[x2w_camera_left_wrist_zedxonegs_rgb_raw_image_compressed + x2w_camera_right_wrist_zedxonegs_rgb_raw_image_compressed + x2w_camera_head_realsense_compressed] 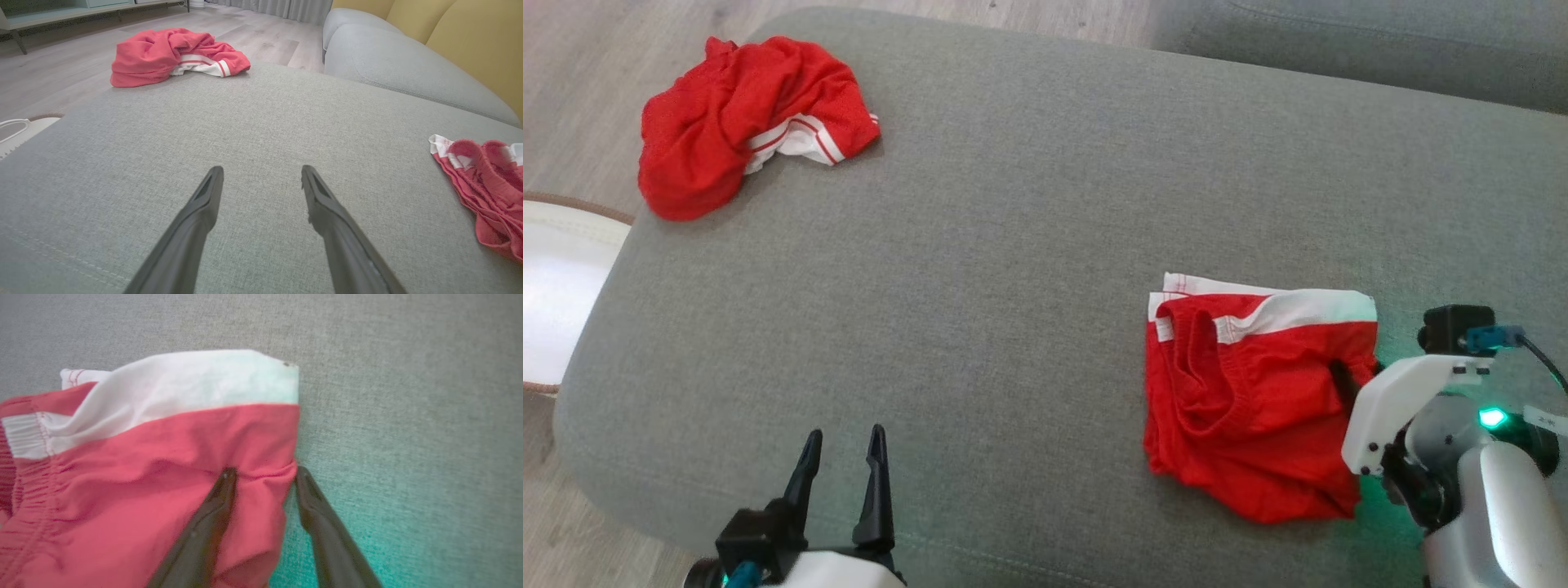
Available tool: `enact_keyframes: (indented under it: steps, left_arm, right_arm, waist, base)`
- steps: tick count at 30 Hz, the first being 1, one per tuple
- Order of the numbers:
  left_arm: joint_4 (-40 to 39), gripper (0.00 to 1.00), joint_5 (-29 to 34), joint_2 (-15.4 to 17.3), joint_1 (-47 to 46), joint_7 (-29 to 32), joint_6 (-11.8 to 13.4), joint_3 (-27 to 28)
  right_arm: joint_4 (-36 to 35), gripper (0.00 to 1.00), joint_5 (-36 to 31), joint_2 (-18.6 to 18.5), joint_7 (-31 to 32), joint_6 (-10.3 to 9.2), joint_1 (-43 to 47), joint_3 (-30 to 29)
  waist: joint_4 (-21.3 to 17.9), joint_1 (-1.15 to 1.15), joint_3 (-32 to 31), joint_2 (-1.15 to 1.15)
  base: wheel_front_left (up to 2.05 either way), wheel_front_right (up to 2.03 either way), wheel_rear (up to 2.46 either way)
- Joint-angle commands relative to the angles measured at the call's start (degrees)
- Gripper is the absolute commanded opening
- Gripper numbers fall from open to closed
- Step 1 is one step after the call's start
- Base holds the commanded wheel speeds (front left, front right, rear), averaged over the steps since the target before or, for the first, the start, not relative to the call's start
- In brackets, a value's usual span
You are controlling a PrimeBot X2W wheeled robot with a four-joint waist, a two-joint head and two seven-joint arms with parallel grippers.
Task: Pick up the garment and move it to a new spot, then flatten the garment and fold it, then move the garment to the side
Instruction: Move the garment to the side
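Folded red cloth garment with a white side stripe lies in the head view on the right part of a broad grey fabric sofa cushion (1029, 245). The right end effector (1349, 382) meets its right edge, with a dark finger poking into the fabric below the white wrist housing. A second red garment with white striped trim, crumpled (735, 122), sits well apart at the cushion's far left corner. The left end effector (844, 441) hovers over the cushion's near edge, spread wide and holding nothing.

From the left wrist, the left end effector (261, 171) shows both fingers far apart above bare cushion (245, 122). The crumpled garment (171, 55) lies ahead to the left, the folded garment (490, 192) at the right border.

From the right wrist, the right end effector (263, 473) straddles the folded garment's (143, 490) side edge. One finger (208, 522) rests on the red cloth and the other on the cushion (408, 396) just beside it. The jaws stand partly apart with puckered fabric between them. Whether they actually clamp it, I cannot tell.
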Motion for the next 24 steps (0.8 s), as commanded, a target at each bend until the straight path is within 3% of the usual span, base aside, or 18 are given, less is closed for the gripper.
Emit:
enact_keyframes:
  steps: [1,2,4,10,24]
  left_arm:
    - [-1.49,1.00,0.48,0.55,-2.94,-0.75,-0.26,2.56]
    - [-1.46,1.00,0.62,0.49,-3.11,-0.77,-0.39,2.53]
    - [-1.52,1.00,0.93,0.40,-3.44,-0.80,-0.57,2.45]
    - [-2.79,1.00,2.17,0.41,-4.63,-0.81,-0.93,1.76]
    - [-7.20,1.00,5.74,1.04,-9.89,2.24,-0.82,-0.89]
  right_arm:
    - [-1.52,0.38,0.48,-0.35,0.19,0.37,-2.98,1.84]
    - [-1.19,0.31,1.17,-0.35,0.08,0.37,-3.22,2.14]
    - [-0.68,0.00,2.47,-0.35,-0.28,0.37,-3.71,2.76]
    - [-1.15,0.00,1.55,-0.35,-4.20,0.37,-6.08,2.38]
    - [-3.15,0.00,-1.18,-2.26,-8.83,0.37,-12.78,-1.15]
  waist:
    - [-0.36,-0.01,0.20,0.00]
    - [-0.66,-0.01,0.30,0.00]
    - [-1.47,-0.01,0.53,0.00]
    - [-6.04,-0.01,1.44,0.00]
    - [-24.34,-0.01,7.98,0.00]
  base:
    - [0.00,0.00,0.00]
    - [0.00,0.00,0.00]
    - [0.00,0.00,0.00]
    - [0.00,0.00,0.00]
    - [0.00,0.00,0.00]
